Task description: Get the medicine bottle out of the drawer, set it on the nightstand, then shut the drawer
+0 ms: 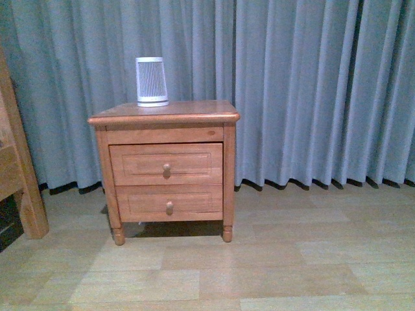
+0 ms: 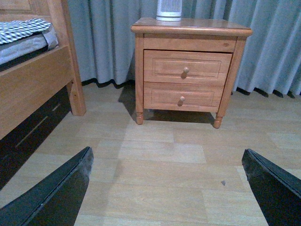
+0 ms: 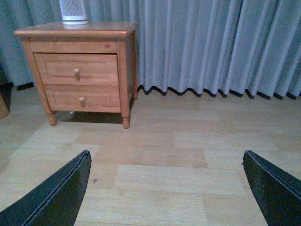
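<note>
Front view: the nightstand point(image 1: 194, 116) stands on the wooden floor point(image 1: 272, 259) against a grey curtain point(image 1: 311, 91). Its upper drawer point(image 1: 139, 165) is flush shut above the lower drawer point(image 1: 142, 202). The medicine bottle shows in no view, so I cannot tell where it lies. A white ribbed cylinder point(image 1: 152, 81) sits on the nightstand's top, toward its left rear. Both tools hang over the floor, well short of the nightstand. The left tool point(image 2: 167, 150) and the right tool point(image 3: 165, 151) each have their fingers spread wide, holding nothing.
</note>
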Motion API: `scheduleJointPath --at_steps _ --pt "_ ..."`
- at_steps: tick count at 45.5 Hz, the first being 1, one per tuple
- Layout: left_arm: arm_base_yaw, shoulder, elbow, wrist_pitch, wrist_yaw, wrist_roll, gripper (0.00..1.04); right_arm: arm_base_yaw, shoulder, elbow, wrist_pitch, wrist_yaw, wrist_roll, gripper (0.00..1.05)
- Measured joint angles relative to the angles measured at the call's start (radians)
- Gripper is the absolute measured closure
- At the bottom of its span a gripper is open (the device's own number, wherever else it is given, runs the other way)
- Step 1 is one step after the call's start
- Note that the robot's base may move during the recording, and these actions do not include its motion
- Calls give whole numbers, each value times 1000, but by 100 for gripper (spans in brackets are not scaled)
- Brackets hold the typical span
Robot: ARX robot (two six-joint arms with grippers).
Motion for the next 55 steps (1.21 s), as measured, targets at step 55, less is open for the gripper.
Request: scheduleJointPath --at_steps 55 --pt "0 0 0 0 0 0 7 0 0 0 0 0 0 7"
